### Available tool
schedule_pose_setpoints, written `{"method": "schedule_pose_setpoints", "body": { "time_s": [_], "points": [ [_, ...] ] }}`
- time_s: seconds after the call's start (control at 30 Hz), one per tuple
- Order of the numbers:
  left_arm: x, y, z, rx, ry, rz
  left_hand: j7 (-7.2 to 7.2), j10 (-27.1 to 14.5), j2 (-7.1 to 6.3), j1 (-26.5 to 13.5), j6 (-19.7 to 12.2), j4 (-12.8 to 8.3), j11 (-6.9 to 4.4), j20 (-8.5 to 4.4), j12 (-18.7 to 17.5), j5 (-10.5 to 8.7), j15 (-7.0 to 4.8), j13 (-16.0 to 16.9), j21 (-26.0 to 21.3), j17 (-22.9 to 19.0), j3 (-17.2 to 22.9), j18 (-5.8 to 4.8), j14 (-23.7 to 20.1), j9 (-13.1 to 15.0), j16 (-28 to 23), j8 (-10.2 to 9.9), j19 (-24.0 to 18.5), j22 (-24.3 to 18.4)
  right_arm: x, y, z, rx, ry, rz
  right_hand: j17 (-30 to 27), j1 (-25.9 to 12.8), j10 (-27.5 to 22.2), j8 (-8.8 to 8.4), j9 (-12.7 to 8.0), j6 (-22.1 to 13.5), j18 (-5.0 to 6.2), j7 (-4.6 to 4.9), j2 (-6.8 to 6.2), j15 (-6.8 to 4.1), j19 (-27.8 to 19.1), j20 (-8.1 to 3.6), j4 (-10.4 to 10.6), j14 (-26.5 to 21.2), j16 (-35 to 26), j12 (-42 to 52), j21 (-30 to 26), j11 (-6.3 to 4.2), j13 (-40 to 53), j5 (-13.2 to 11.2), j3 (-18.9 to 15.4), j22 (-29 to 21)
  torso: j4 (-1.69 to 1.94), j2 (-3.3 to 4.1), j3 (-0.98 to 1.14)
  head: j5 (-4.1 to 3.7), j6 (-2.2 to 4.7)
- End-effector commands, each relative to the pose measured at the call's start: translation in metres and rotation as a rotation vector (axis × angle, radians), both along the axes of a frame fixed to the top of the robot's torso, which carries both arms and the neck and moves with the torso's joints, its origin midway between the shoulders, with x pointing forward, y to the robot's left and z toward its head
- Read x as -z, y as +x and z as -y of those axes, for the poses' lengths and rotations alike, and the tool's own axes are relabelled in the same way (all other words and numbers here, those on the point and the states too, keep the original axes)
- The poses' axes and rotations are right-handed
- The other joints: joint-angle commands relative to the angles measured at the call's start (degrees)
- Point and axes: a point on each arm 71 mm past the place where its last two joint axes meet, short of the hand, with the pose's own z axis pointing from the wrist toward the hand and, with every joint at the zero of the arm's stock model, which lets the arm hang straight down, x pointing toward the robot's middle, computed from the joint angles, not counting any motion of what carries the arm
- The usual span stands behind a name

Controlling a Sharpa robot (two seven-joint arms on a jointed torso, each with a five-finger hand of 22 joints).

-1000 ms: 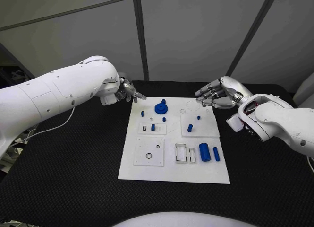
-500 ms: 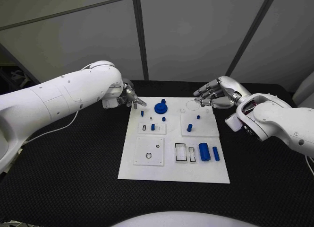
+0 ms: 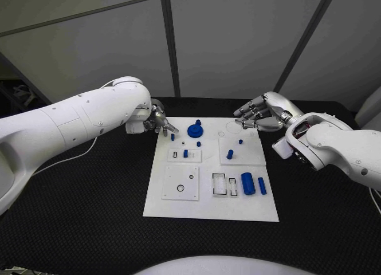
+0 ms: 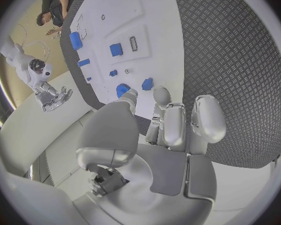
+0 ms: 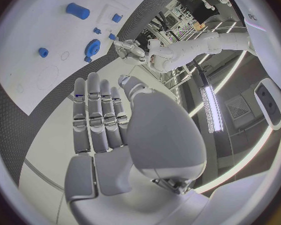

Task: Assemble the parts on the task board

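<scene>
The white task board (image 3: 213, 197) lies in the middle of the table. On it sit a blue gear (image 3: 195, 131), a small blue peg (image 3: 173, 137) near the far left corner, a thick blue cylinder (image 3: 248, 184) and a thin blue bar (image 3: 262, 185) at the near right. My left hand (image 3: 160, 124) hovers at the far left corner, its fingertips just short of the small peg (image 4: 147, 83), fingers apart and holding nothing. Over the far right corner my right hand (image 3: 258, 114) hangs with its fingers stretched side by side (image 5: 100, 115) and nothing in them.
More small blue pieces (image 3: 230, 154) stand in the board's middle blocks, and rectangular slots (image 3: 224, 185) and a round hole (image 3: 181, 188) lie at the near side. Black matting (image 3: 83, 206) surrounds the board. A grey wall stands behind.
My left hand has moved right and slightly nearer, from beside the board's far left corner to over it, close to the small peg. The right hand has barely shifted.
</scene>
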Motion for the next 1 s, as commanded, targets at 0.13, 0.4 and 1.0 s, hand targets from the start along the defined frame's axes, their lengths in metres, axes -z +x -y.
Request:
{"method": "schedule_pose_setpoints", "body": {
  "time_s": [0.13,0.4,1.0],
  "points": [
    [0.0031,-0.0013,0.0037,0.028,0.007,-0.022,0.09,0.2,0.35,1.7,0.5,-0.2,-0.11,-0.13,0.3,0.36,0.03,-0.2,0.3,0.0,-0.6,-0.27,1.8,-0.4,0.3,-0.5,0.5,0.2,-0.0012,-0.0002,-0.0018,-0.011,-0.001,0.003,0.1,-0.3,-0.3,0.05,0.0,0.3,0.67,-0.05,0.12,0.08,0.4,0.17,-0.2,0.5,-0.3,-0.3,-0.4,0.17,-0.1,0.2,0.2,-0.1,-0.02,0.02,0.0,-0.13,-0.14],
    [0.0057,-0.0015,0.0067,0.03,-0.001,-0.021,0.1,0.1,1.08,2.8,0.7,-0.3,-0.11,-0.13,0.3,0.42,0.03,-0.4,0.4,0.0,-0.8,-0.28,1.8,-0.8,0.3,-0.7,0.5,0.3,-0.0011,-0.0002,-0.0024,-0.012,-0.001,0.003,0.1,-0.3,-0.3,0.05,0.0,0.3,0.67,-0.05,0.12,0.08,0.4,0.17,-0.2,0.5,-0.3,-0.3,-0.4,0.17,-0.1,0.2,0.2,-0.1,-0.02,0.0,-0.01,-0.21,-0.33],
    [0.0047,0.0004,0.0081,0.015,-0.028,0.006,0.05,-0.1,3.48,6.0,1.4,-0.9,-0.17,-0.16,0.4,0.46,0.0,-0.9,0.4,0.0,-0.7,-0.28,1.8,-1.6,0.3,-0.7,0.4,0.6,-0.0008,0.0,-0.0033,-0.015,-0.002,0.0,0.1,-0.3,-0.2,0.0,0.0,0.2,0.67,-0.05,0.17,0.07,0.4,0.16,-0.3,0.5,-0.4,-0.4,-0.4,0.17,-0.1,0.2,0.2,-0.1,-0.03,-0.03,0.02,-0.44,-0.41]
  ]
}}
